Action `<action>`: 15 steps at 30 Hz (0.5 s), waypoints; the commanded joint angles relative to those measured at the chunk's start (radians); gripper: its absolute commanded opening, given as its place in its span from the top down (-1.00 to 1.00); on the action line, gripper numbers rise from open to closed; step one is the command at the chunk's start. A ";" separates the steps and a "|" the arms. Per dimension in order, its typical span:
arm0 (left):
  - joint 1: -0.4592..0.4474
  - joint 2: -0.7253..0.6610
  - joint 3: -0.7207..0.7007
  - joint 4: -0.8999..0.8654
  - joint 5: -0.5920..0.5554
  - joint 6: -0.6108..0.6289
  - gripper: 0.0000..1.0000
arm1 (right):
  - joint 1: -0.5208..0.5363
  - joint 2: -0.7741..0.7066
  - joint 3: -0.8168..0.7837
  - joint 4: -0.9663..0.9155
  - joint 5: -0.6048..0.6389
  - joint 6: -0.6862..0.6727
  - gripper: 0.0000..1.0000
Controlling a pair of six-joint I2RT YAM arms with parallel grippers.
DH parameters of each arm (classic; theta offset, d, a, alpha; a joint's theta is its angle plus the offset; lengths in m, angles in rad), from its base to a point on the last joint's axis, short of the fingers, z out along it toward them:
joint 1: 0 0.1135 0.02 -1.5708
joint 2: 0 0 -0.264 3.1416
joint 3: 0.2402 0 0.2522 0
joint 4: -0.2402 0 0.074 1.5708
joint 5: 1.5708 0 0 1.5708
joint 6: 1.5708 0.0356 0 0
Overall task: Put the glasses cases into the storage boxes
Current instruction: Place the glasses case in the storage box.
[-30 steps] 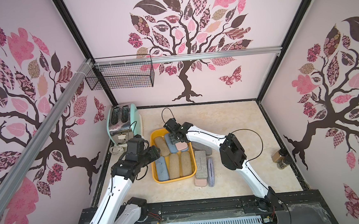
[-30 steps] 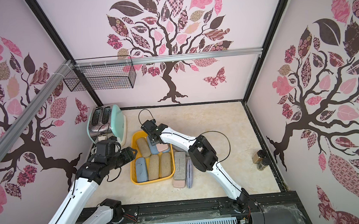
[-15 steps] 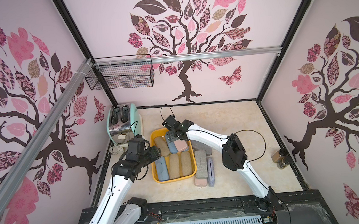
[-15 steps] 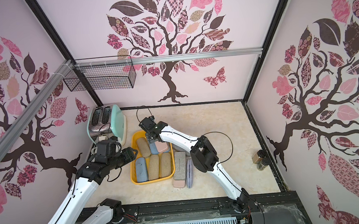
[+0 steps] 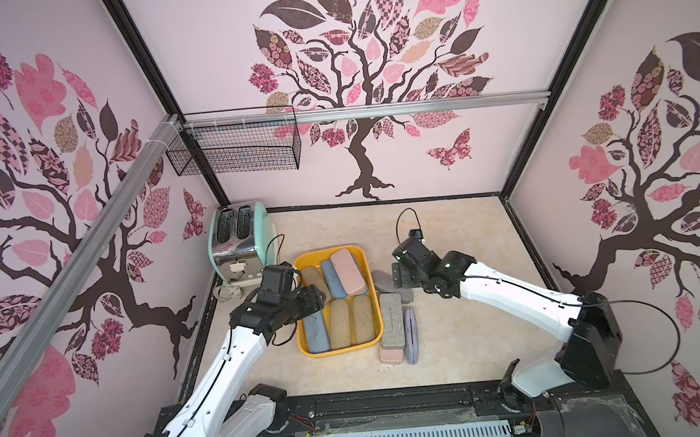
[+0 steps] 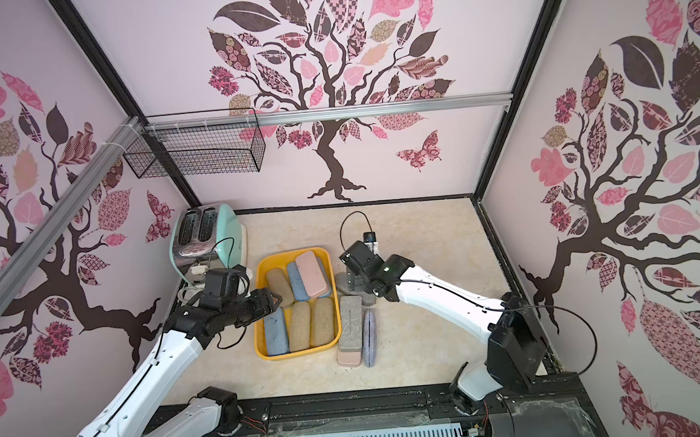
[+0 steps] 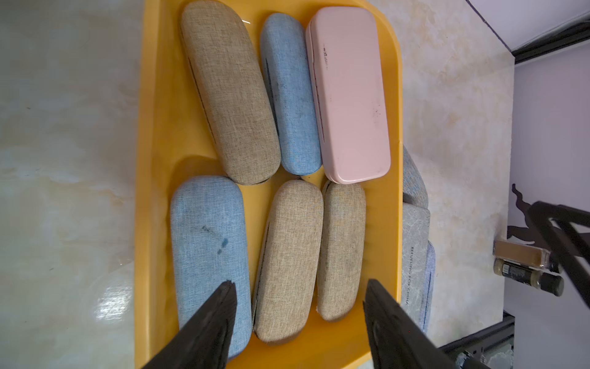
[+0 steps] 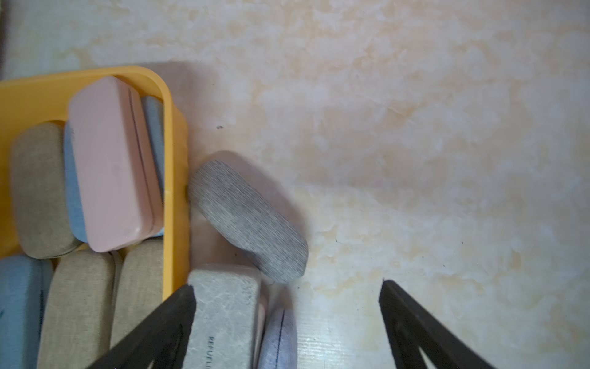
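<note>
Right end effector (image 8: pixel 285 289) has left the yellow tray (image 7: pixel 153 127), wide open, empty; smooth pink case (image 7: pixel 349 96) lies inside. Left end effector (image 7: pixel 300 286) hovers half-open, empty. Grey case (image 8: pixel 223 303) reads "REFU…".

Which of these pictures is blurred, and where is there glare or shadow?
Right wrist view: blurred; the grey oval case looks streaked and casts a soft shadow on the table. Left wrist view: sharp, the pink case and the fabric weave are crisp; glare on the table beside the yellow tray. Both top views: sharp and evenly lit.
</note>
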 commanded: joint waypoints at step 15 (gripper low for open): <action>-0.435 0.331 0.291 0.096 -0.167 -0.085 -0.46 | -0.222 -0.354 -0.349 -0.063 -0.178 0.104 -0.83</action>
